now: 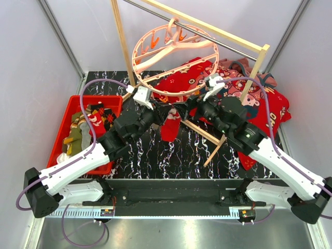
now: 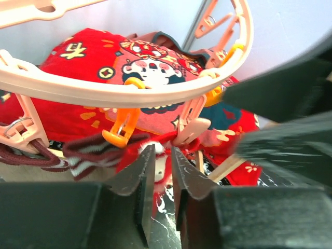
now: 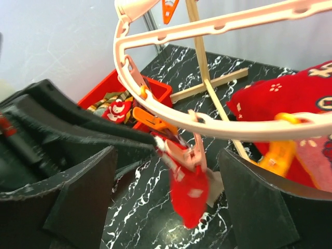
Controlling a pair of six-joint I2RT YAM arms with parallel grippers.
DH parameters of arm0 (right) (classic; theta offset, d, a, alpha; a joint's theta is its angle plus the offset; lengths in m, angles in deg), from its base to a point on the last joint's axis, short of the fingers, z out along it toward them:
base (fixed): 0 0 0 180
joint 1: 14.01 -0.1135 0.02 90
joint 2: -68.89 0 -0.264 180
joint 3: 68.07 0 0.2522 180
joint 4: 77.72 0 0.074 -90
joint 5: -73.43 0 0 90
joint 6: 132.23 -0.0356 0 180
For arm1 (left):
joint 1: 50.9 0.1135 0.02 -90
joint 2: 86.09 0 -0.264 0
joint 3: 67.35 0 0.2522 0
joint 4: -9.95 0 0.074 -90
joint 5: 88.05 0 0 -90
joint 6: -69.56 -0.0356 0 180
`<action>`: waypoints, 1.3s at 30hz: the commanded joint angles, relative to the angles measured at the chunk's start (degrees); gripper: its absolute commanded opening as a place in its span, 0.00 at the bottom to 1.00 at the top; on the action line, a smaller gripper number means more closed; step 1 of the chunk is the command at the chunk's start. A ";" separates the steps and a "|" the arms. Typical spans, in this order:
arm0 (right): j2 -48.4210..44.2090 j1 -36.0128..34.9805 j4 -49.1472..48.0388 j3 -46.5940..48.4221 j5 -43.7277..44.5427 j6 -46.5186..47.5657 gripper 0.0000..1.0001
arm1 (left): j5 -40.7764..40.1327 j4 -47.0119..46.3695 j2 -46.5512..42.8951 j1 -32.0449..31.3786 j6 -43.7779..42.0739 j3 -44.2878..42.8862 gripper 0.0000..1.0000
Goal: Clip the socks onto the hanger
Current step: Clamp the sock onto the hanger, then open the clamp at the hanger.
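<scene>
Two arms meet beneath the hanger (image 1: 174,54), which hangs on the wooden rack (image 1: 120,36). Left gripper (image 2: 162,156): jaws drawn close together, pinching the cuff of the red sock (image 3: 189,199) just under a pink clip (image 2: 191,127). Right gripper (image 3: 168,171): jaws spread wide, the sock dangling between them and touching neither. A striped maroon sock (image 2: 83,153) sits under the ring beside an orange clip (image 2: 122,130). Other socks (image 1: 83,127) lie in the red bin (image 1: 111,98). A red printed cloth (image 1: 259,101) lies behind the right arm.
</scene>
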 commanded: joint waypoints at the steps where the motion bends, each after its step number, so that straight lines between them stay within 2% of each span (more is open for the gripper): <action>1: -5.37 0.30 2.43 -1.07 2.70 3.58 0.88 | -4.54 -1.65 -1.09 -0.13 -2.25 -0.08 0.24; 8: -8.37 0.30 2.88 -4.84 6.76 9.99 0.87 | -8.14 0.29 -2.32 -0.13 -2.60 0.28 0.28; 15: -5.29 0.30 2.53 -5.29 10.53 19.83 0.84 | -11.93 4.59 -0.39 0.92 -2.43 -1.74 0.29; 21: -1.86 1.26 0.07 -4.94 12.56 22.48 0.84 | -11.84 7.49 1.89 2.94 -2.43 -3.59 0.29; 29: 0.77 5.39 -5.38 -4.76 2.82 21.78 0.80 | -9.12 8.73 1.55 7.34 -0.84 -3.42 0.29; 34: 1.39 6.19 -5.39 -3.27 -3.43 22.92 0.77 | -7.80 8.91 0.67 9.62 -0.32 -2.89 0.29; 39: 2.71 6.19 -5.47 -1.77 -7.65 22.66 0.68 | -6.57 8.91 -0.21 10.68 -0.40 -2.71 0.29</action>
